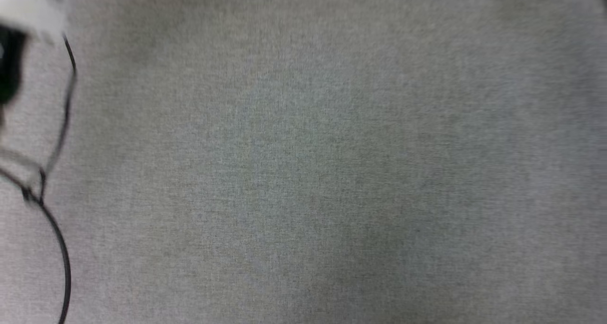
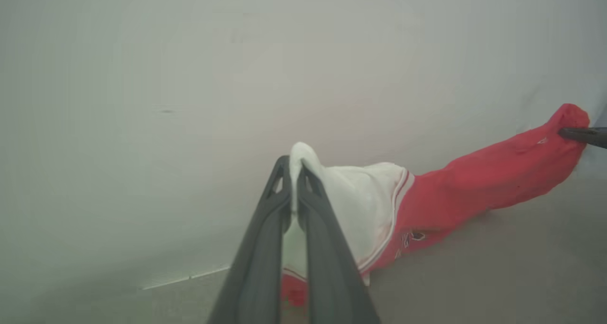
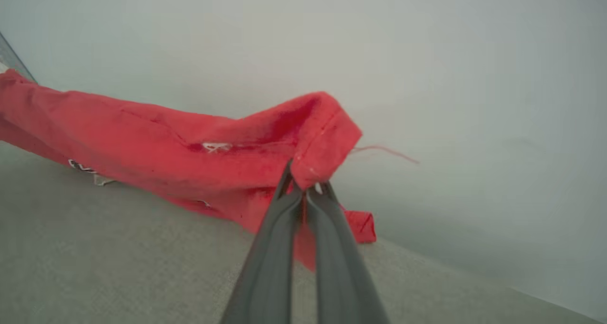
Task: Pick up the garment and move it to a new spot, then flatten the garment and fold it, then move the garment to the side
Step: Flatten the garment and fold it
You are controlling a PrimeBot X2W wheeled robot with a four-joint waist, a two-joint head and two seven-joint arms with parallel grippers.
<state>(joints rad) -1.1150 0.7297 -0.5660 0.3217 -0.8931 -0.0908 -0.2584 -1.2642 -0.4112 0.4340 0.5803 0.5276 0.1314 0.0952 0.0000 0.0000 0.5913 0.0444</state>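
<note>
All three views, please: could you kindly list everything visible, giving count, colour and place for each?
garment: one, red with a white sleeve, strung between both grippers, low over the surface.
loose thread: one, red, trailing from the garment's gripped red corner.
surface: one, grey woven cloth, beneath the garment.
backdrop: one, pale grey, behind the garment.
cable: one, black, looping along the head view's left edge.
left gripper: one, dark, shut on the white sleeve.
right gripper: one, dark, shut on the red corner.

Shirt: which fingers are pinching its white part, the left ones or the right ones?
The left fingers pinch the shirt by its white sleeve; the right fingers pinch a red corner.
</note>
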